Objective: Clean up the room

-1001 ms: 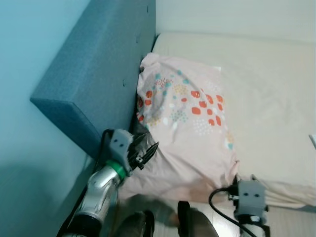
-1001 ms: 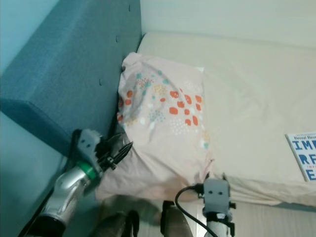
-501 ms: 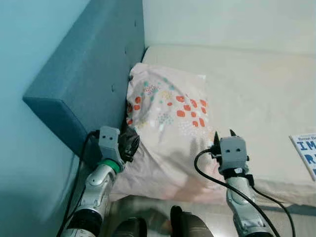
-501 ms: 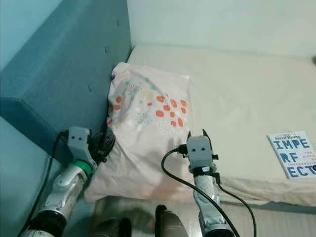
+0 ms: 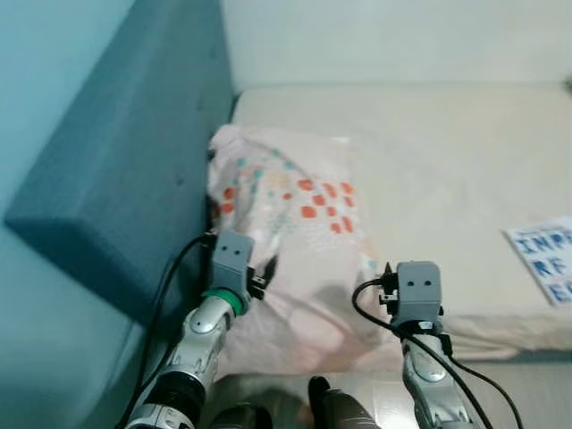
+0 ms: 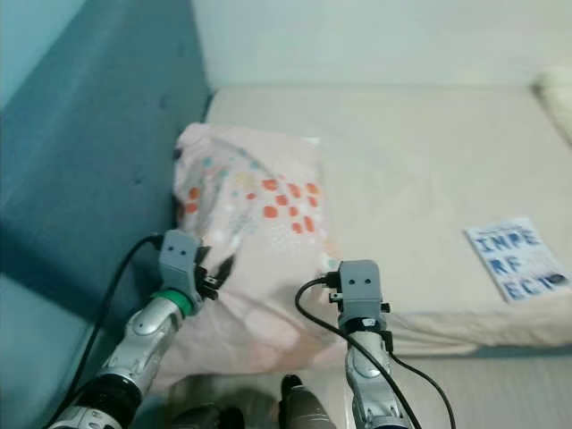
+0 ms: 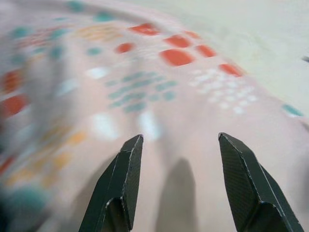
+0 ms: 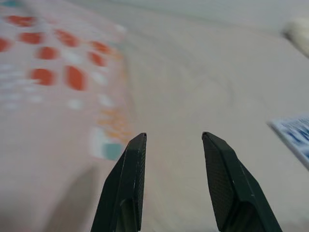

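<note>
The left gripper (image 7: 176, 169) is now hovering spread over the pillow (image 5: 286, 223), having released it. The right gripper (image 8: 171, 164) is also spread beside its corner, and both are now clear of it.

The pillow (image 5: 290, 223) is showing soft, matt pink cloth, creasing loosely and printed with red, teal and yellow blotches. The bed (image 5: 447, 161) is wearing a smooth, matt cream sheet. The headboard (image 5: 116, 179) on the left is looking like coarse-woven blue fabric with tufted dimples. The book (image 6: 518, 259) on the right is showing a slightly glossy paper cover. Both arms are gleaming as brushed silver metal, and each hand's fingers (image 7: 120, 188) are looking like matt black plastic with fine-textured pads.
</note>
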